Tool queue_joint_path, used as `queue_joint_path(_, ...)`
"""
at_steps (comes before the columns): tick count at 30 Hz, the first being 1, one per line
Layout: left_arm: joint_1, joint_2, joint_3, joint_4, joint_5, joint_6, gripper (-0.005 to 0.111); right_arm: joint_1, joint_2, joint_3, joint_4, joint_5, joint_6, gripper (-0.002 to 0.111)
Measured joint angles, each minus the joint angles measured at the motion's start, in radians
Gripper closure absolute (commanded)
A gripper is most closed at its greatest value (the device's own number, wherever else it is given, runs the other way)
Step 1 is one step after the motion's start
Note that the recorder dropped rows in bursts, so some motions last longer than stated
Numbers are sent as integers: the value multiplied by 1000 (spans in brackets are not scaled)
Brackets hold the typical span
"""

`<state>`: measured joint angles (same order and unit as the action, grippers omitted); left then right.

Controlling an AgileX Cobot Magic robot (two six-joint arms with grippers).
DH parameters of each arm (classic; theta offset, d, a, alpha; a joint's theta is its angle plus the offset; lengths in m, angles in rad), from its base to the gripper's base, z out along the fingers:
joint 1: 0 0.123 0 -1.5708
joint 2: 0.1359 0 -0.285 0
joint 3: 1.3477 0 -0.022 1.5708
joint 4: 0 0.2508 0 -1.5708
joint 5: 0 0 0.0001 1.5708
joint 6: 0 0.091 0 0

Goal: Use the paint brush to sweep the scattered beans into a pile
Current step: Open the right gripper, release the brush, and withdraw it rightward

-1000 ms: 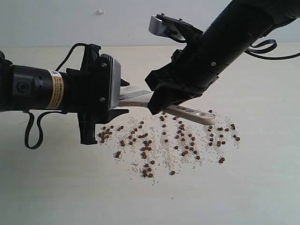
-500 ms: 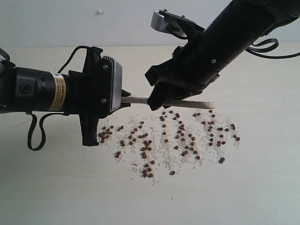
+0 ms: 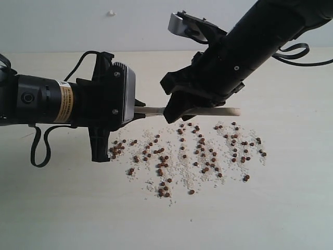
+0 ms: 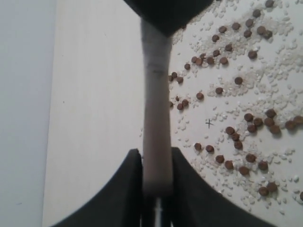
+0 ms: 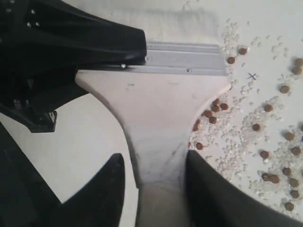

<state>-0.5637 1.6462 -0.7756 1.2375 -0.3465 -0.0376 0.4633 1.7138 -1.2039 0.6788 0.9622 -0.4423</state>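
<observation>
while the paint brush (image 3: pixel 151 110) hangs level between both arms, this looks like a hand-over.
the left fingers (image 4: pixel 128 189) pinch its head edge-on; the right fingers (image 5: pixel 213 198) straddle the handle's flat near the ferrule (image 5: pixel 184 57), gripping or not i cannot tell. beans (image 3: pixel 203 151) lie scattered on the worktop (image 3: pixel 270 208) beneath both. best hold the left pinch firm and draw the right straight off, no twist.

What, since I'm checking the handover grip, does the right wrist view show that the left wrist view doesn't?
Only the right wrist view: the broad face of the paint brush, with its silver ferrule and flared wooden shoulder. Only the left wrist view: the brush edge-on as a thin strip, its head pinched by the left gripper. Both: the brush handle, the beans and whitish crumbs beside it.
</observation>
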Motion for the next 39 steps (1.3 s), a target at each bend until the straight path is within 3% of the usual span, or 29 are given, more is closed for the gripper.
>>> queue_joint_path(13,0,0,0,-9,-15,-27,107,0,-62,0,-49,-110,0,55)
queue_joint_path(20,0,0,0,-11,-15,-107,107,0,-214,0,-225,-243,109,56)
queue_joint_path(23,0,0,0,-11,-15,-217,107,0,-285,0,-387,-262,214,64)
queue_joint_path(27,0,0,0,-1,-15,-399,107,0,-383,23,-615,-288,414,86)
queue_joint_path(32,0,0,0,72,-25,-671,107,0,-558,140,-801,-446,590,108)
queue_joint_path(39,37,0,33,212,-148,-874,107,0,-851,408,-892,-662,724,108)
